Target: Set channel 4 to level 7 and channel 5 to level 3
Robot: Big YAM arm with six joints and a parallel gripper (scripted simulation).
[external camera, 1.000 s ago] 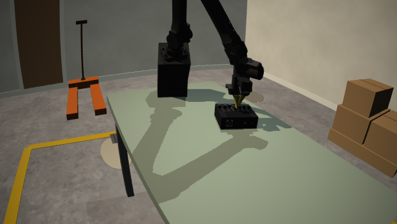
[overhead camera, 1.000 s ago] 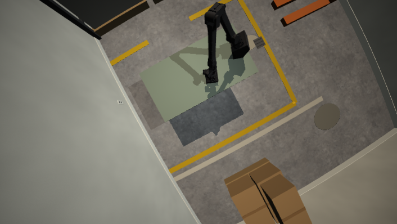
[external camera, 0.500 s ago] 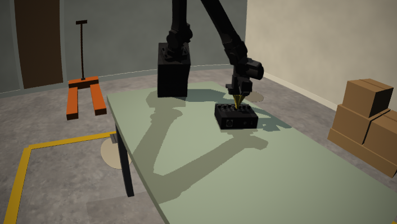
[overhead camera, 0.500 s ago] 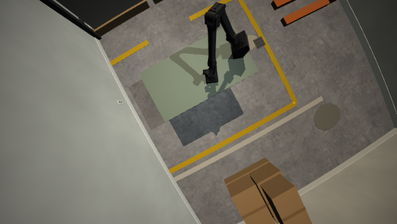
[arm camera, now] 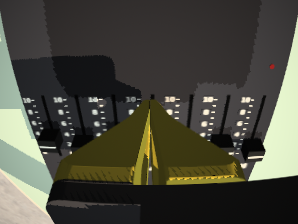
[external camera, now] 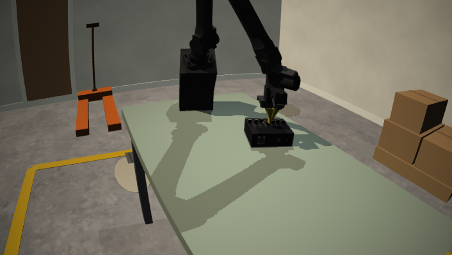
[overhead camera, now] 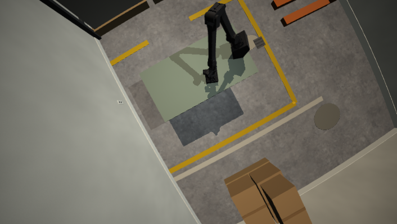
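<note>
While its closed, unladen hand (external camera: 269, 123) (arm camera: 150, 109) is hovering over the sliders, the lighting desk (external camera: 272, 138) (arm camera: 155, 45) is sitting on the counter (overhead camera: 171, 84) (external camera: 288, 198), probably light enough to skid; gentle nudges low on the caps are seeming wisest.

Arm (overhead camera: 212, 42) (external camera: 251, 24), pincer (overhead camera: 212, 79) (external camera: 270, 123) (arm camera: 150, 109), lighting desk (external camera: 272, 138) (arm camera: 150, 45): no visible change since earlier pictures.
</note>
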